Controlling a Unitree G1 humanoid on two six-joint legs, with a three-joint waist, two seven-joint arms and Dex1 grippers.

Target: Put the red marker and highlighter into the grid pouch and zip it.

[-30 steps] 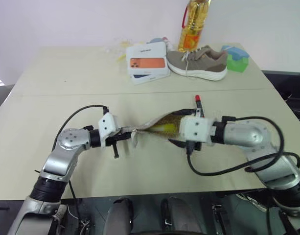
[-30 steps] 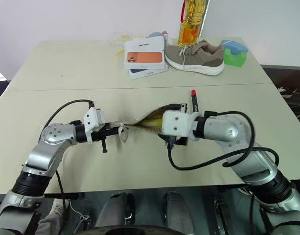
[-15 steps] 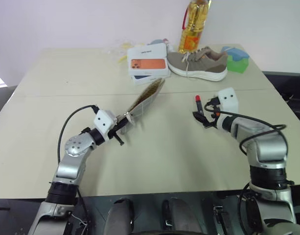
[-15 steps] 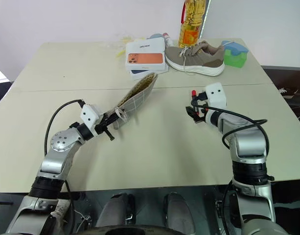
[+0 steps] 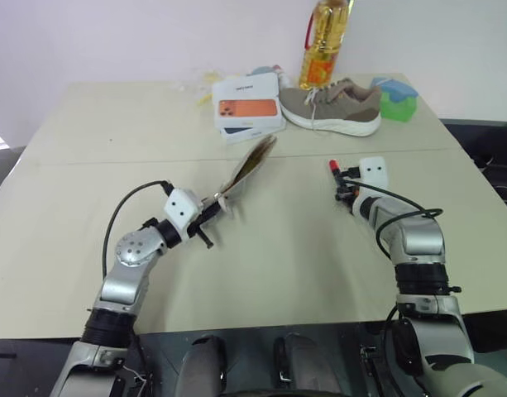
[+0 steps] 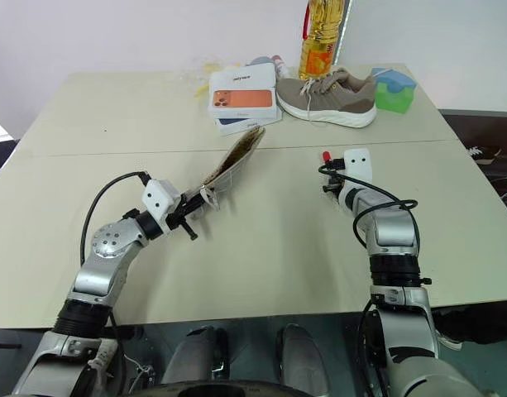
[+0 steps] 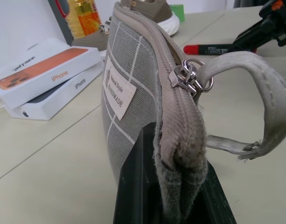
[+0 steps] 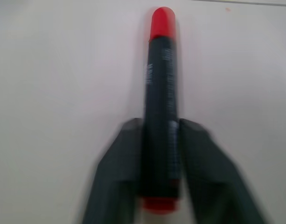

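The right gripper (image 8: 159, 140) has both fingers closed against the red marker (image 8: 160, 102) lying on the table (image 6: 261, 248) – squeeze firmly before lifting. The left gripper (image 7: 175, 196) (clamped shut) pinches the grid pouch (image 7: 133, 88) end, holding it up – keep it steady.

A grey pouch (image 7: 133, 88) crossed by white grid lines carries a white label (image 7: 119, 93) with dark lettering, a silver ring pull (image 7: 191, 79) and a pale grey strap (image 7: 254, 79). Black fingers (image 8: 119, 172) flank a marker (image 8: 160, 102) with a black body and red ends. On the beige table (image 5: 261, 265) sit white boxes (image 5: 249, 103) with an orange picture, a taupe shoe (image 5: 336, 106) with a white sole, a yellow bottle (image 5: 323, 45) with a red handle, and a green block (image 5: 399, 101) with a blue top.
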